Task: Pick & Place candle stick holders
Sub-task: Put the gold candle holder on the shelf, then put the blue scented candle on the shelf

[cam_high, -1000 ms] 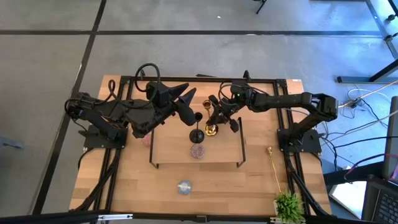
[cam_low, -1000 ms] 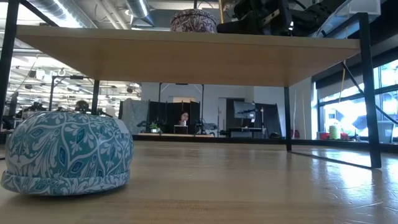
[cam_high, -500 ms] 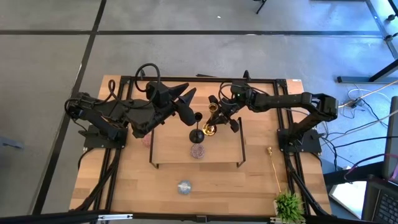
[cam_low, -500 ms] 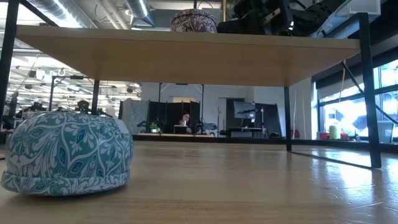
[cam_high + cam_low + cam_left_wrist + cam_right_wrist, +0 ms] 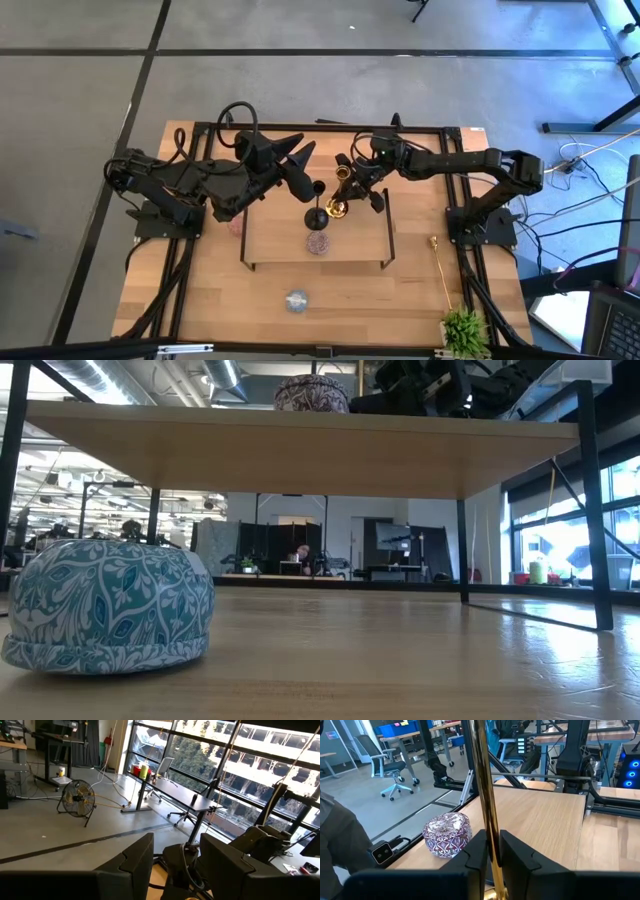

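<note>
Right gripper clamped on a gold candle holder stem over the wooden board.

High view: the right gripper stands at the board's one o'clock corner, closed on the gold candle holder; the black candle holder stands at nine o'clock of it, with the mauve round at six. The left gripper waits near the black stem, fingers apart, holding nothing. Low view: the blue round sits on the table. Right wrist view: dark fingers pinch the gold stem. Judged step: placement; next calls for releasing, then backing away.
</note>
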You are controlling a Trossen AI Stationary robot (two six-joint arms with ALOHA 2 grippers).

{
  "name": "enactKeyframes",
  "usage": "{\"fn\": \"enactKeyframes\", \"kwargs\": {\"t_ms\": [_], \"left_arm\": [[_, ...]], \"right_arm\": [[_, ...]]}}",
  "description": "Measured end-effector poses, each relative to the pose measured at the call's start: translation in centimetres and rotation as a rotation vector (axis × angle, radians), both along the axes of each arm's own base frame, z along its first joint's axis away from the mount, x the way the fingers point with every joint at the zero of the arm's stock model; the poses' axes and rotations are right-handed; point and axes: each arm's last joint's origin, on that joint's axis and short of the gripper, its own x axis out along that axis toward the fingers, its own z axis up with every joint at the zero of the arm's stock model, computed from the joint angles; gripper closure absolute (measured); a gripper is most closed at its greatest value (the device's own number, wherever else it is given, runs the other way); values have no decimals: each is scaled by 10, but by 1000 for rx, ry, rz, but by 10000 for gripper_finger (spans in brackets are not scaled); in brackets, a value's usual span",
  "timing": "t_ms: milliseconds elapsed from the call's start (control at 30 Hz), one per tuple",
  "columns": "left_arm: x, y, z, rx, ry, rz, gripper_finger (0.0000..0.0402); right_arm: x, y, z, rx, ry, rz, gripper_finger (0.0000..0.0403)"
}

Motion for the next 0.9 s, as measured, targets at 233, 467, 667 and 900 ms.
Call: {"fn": "enactKeyframes", "kwargs": {"t_ms": [233,467,667,900], "left_arm": [[0,0,0,0,0,1,245],[0,0,0,0,0,2,245],[0,0,0,6,6,21,245],[0,2,0,8,7,31,245]], "right_arm": [[-1,-2,1,7,-3,11,351],[-7,-7,11,5,-39,9,317],[-8,-8,11,21,-23,4,242],[-8,-6,11,41,-8,6,197]]}}
